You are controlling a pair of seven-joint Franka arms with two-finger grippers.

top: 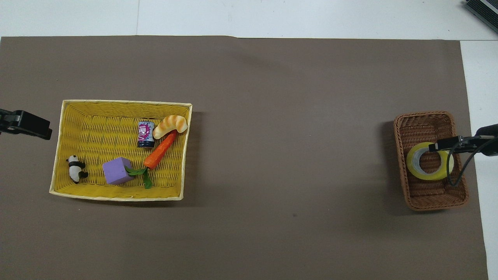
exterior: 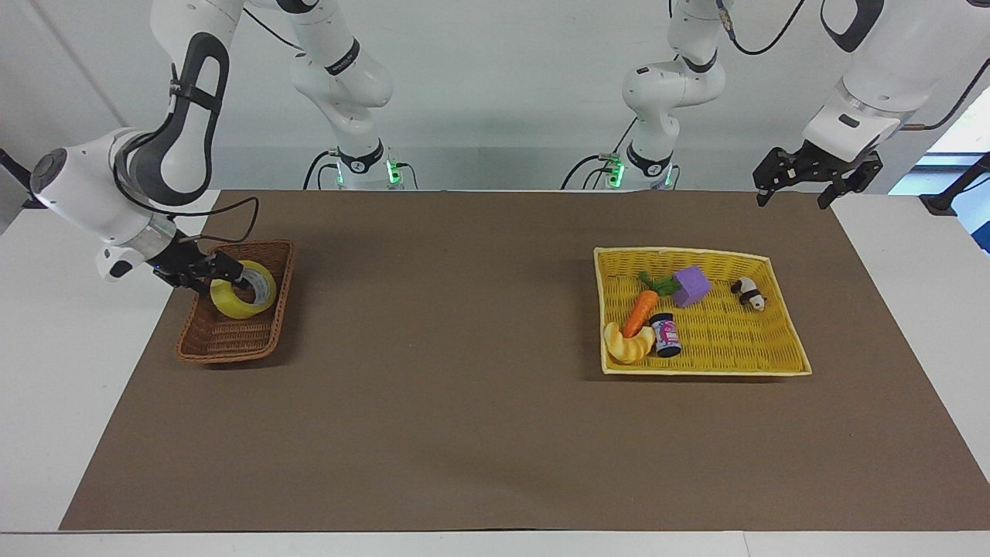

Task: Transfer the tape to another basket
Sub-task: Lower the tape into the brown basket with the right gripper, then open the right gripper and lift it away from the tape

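The yellow tape (exterior: 230,304) lies in the dark-brown wicker basket (exterior: 224,342) at the right arm's end of the table. It shows as a ring in the overhead view (top: 413,166), inside the basket (top: 435,199). My right gripper (exterior: 232,275) hangs just above the roll's upper rim, open and with nothing in it; in the overhead view (top: 439,146) its tip is over the roll's edge. My left gripper (exterior: 795,195) waits open above the table's edge at the left arm's end, also seen in the overhead view (top: 42,130).
A wide yellow woven basket (exterior: 777,365) sits toward the left arm's end, also in the overhead view (top: 116,103). It holds a carrot (exterior: 640,311), a purple cube (exterior: 691,285), a small can (exterior: 665,335), a croissant toy (exterior: 625,344) and a panda figure (exterior: 749,293).
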